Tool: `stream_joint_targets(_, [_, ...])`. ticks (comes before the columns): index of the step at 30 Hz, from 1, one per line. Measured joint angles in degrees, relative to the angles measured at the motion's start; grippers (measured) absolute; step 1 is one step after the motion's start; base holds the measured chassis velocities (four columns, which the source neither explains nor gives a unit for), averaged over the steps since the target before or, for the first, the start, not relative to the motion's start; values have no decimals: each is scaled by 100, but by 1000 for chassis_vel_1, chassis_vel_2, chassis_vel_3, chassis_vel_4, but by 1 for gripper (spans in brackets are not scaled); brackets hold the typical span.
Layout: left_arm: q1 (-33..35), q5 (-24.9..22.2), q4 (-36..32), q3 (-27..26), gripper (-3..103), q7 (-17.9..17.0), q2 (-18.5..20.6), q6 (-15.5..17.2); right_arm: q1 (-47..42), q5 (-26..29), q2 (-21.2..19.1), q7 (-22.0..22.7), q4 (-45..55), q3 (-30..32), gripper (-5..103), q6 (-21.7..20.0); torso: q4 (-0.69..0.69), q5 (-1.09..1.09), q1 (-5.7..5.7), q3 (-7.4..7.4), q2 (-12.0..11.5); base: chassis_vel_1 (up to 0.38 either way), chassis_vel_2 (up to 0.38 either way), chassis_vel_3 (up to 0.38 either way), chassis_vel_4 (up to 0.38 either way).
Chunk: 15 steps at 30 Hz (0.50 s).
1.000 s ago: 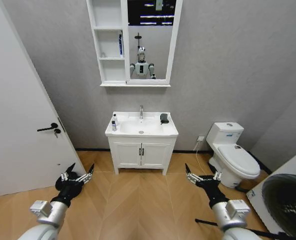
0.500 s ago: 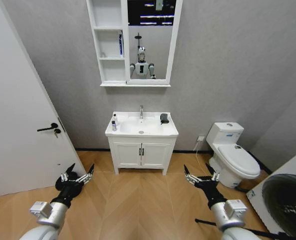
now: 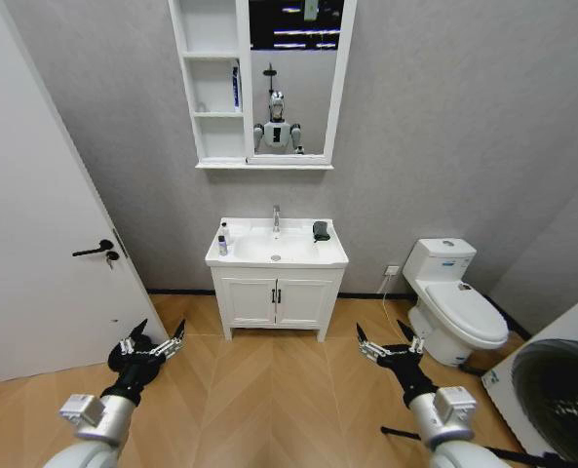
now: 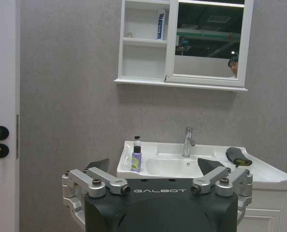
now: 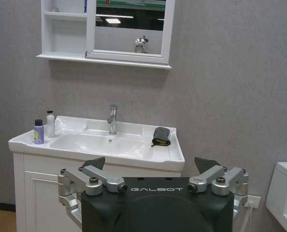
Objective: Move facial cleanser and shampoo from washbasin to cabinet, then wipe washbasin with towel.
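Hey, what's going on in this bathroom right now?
Nothing is being handled yet. The robot stands back from the washbasin, left gripper and right gripper both open and empty, held higher than the basin top. The facial cleanser and shampoo sit on the basin's left edge, the towel on its right.

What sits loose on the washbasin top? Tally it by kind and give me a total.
Purple bottle, the facial cleanser: 1
White bottle, the shampoo: 1
Dark cloth, the towel: 1
Total: 3, all resting on the washbasin rim, bottles at one end, towel at the other.
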Motion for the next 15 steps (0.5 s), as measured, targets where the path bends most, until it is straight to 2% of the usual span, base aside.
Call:
stream_joint_targets(8, [-10, 32, 1, 62, 100, 9, -27, -12, -28, -36, 14, -142, -3, 2, 100, 96, 0, 0, -2, -1, 1, -53, 37, 48, -54])
stream_joint_targets(15, [-16, 79, 24, 99, 100, 8, -65, -11, -75, -47, 32, -174, -74, 7, 100, 178, -1, -1, -1, 0, 1, -175, 170, 178, -179])
